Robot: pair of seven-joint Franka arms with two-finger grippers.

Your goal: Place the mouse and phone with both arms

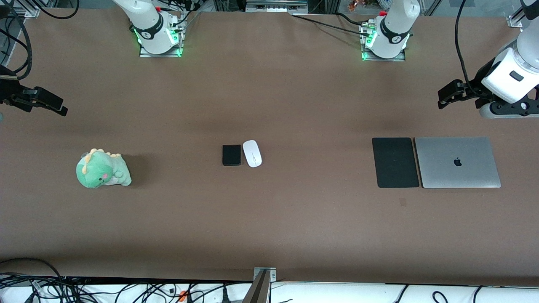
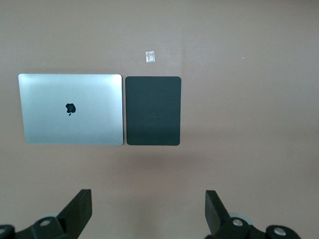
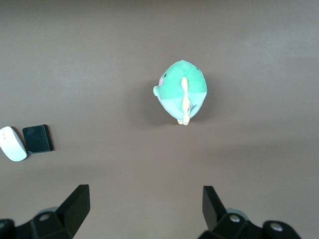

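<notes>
So both my sets of fingers are hanging wide apart right now, gripping nothing. My left gripper [image 2: 148, 211] is hovering over bare table at the left arm's end, looking down on the black mouse pad [image 2: 153, 110] and the closed silver MacBook [image 2: 71, 109], which are lying side by side, just about touching. My right gripper [image 3: 145, 209] is hovering over the right arm's end, above the green dinosaur plush [image 3: 182, 92].

The stuff I'm actually supposed to be moving is sitting mid-table, well apart from both grippers: the black phone [image 1: 231, 155] and the white mouse [image 1: 252, 153], snug beside each other, mouse toward the left arm's end.

Here's what I'm worrying about. Those two are so close that a finger coming down between them is probably going to shove the neighbour. Both arms reaching for the same spot are risking a bump, too. The mouse's glossy rounded top looks like it could squirt out of a pinch. And the phone is lying flat and thin, so I could be scraping table instead of catching its edges.
</notes>
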